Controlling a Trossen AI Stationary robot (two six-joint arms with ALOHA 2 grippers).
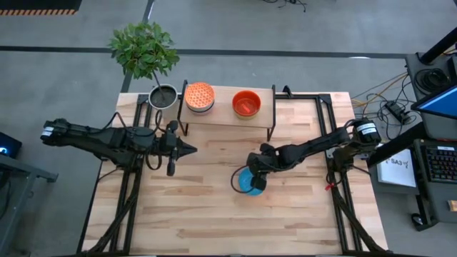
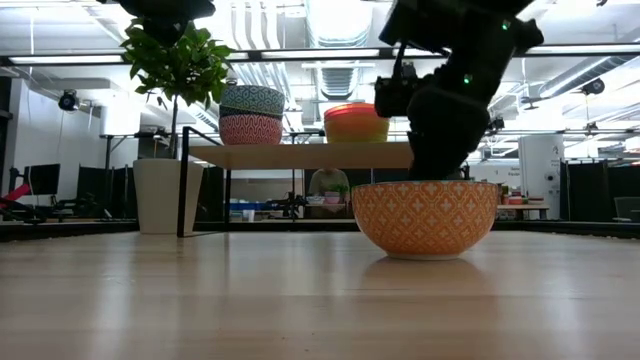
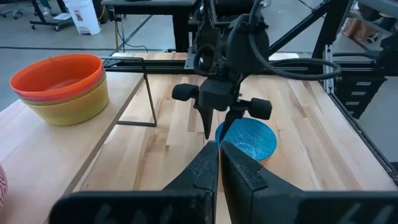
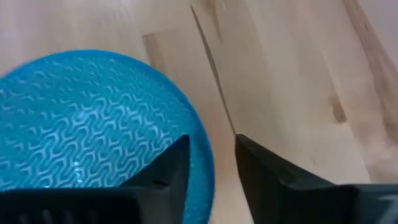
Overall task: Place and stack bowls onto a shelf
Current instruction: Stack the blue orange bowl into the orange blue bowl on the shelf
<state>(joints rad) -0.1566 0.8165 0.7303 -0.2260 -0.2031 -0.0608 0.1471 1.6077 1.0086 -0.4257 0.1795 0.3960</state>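
Observation:
A bowl, orange-patterned outside [image 2: 427,215] and bright blue inside [image 1: 248,184], stands upright on its base on the tabletop in front of the shelf [image 1: 223,114]. My right gripper [image 4: 212,142] is open and points down over the bowl's rim. One finger stands inside the bowl and one outside, and I see no touch. On the shelf rest a patterned two-bowl stack [image 2: 251,115] and a red-orange bowl nested on a yellow one [image 3: 59,87]. My left gripper [image 3: 219,155] is shut and waits to the left of the bowl.
A white plant pot [image 1: 163,96] with a leafy plant stands at the shelf's left end. The shelf's black legs [image 1: 272,121] reach down to the tabletop. Bare wood [image 1: 214,221] lies toward the near edge. Desks and equipment fill the room behind.

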